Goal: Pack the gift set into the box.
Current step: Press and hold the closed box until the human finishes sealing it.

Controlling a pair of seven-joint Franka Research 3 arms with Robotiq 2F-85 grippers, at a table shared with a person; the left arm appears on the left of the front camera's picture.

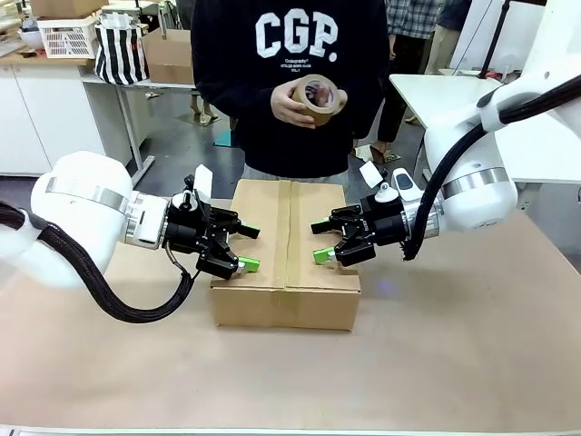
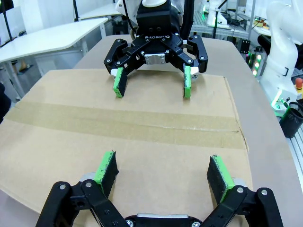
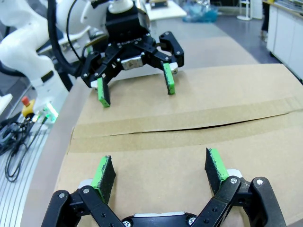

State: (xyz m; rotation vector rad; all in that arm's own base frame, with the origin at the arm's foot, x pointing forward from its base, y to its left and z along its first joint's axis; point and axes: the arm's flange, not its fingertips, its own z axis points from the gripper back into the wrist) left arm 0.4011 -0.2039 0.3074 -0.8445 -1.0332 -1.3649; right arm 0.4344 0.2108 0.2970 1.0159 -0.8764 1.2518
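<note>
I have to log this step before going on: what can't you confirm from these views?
- Gift set: the box has its flaps shut, so what is inside is hidden in every view.
- Seam: tape covers it in the left wrist view; in the right wrist view a dark gap shows along it, so the seal is unclear.
- Tape roll: the person's hands cover part of it in the front view.

Plain brown box (image 1: 286, 259) with tan tape seam (image 2: 123, 124), black grippers' green pads (image 2: 106, 171), brown tape roll (image 1: 319, 98).
</note>
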